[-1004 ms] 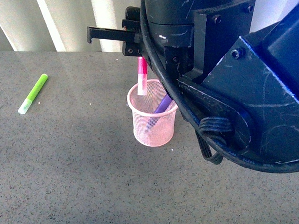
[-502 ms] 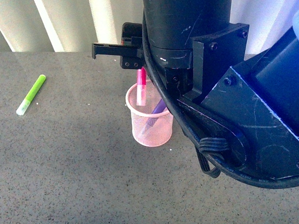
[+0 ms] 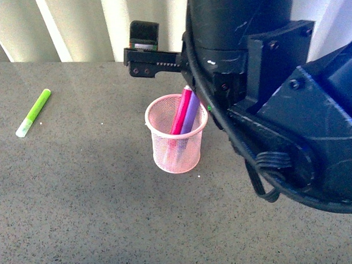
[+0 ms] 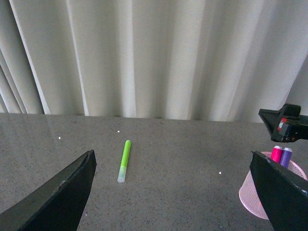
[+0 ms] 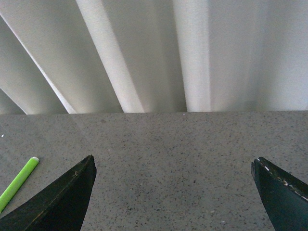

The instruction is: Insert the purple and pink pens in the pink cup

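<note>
Front view: pink cup stands upright on the grey speckled desk, roughly mid-frame. Pink pen and purple pen both sit inside it, side by side and touching, leaning toward the far-right part of the rim, tops sticking out above it. Right arm fills the right half of the frame. Right pincer hangs above and just behind the cup, clear of both pens, nothing between its fingers; from this angle only a dark bar and a block show, so spread is not readable here. Green marker lies flat on the desk well to the left, apart from the cup. Pale curtain runs along the back.

Left wrist view: left pincer spread wide, both fingers at the frame edges, empty. Between them, green marker flat on the desk. Cup partly hidden behind one finger, pink pen and purple pen tops showing above its rim. Right pincer tip just above them, not touching.

Right wrist view: right pincer spread wide, empty, looking over bare desk toward the curtain. Green marker just in at the edge. Cup not in this view.
</note>
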Motion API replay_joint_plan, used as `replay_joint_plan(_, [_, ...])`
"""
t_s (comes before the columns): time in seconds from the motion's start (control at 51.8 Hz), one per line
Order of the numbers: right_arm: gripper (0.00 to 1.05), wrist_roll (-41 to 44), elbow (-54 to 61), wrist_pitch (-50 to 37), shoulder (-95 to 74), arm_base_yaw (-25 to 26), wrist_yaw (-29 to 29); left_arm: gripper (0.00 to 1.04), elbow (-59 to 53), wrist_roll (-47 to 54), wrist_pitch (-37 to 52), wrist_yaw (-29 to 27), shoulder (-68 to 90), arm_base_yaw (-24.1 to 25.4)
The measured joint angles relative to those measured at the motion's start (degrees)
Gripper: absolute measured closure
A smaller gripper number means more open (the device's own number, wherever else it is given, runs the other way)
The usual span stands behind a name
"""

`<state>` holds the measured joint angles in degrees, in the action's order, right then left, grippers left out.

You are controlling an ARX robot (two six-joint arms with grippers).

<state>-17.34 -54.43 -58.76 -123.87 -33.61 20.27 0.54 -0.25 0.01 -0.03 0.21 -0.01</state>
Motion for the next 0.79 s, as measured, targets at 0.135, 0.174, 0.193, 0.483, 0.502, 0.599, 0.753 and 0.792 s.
replay_joint_plan(0.135, [0.07,0.46,4.22,-1.42,6.32,3.28,-0.13,0.07,0.0,0.0,0.0,0.0,0.0,0.0])
replay_joint_plan(0.174, [0.07,0.79,5.44,-2.21,8.22,4.35,-0.24,0.07,0.0,0.0,0.0,0.0,0.0,0.0])
replay_joint_plan(0.193, [0.07,0.96,6.36,-2.64,9.7,5.2,-0.52,0.07,0.0,0.0,0.0,0.0,0.0,0.0])
replay_joint_plan(0.483, [0.07,5.4,31.32,-2.73,40.04,25.92,-16.09,0.07,0.0,0.0,0.0,0.0,0.0,0.0])
replay_joint_plan(0.502, [0.07,5.62,33.2,-2.25,42.32,27.74,-18.08,0.07,0.0,0.0,0.0,0.0,0.0,0.0])
replay_joint_plan(0.599, [0.25,12.44,44.52,7.21,59.34,33.51,-19.5,0.07,0.0,0.0,0.0,0.0,0.0,0.0])
replay_joint_plan(0.753, [0.6,16.37,51.76,8.9,70.42,33.57,-20.35,0.07,0.0,0.0,0.0,0.0,-0.02,0.0])
replay_joint_plan(0.792, [0.69,16.66,52.26,10.73,72.54,33.57,-20.35,0.07,0.0,0.0,0.0,-0.02,0.0,0.0])
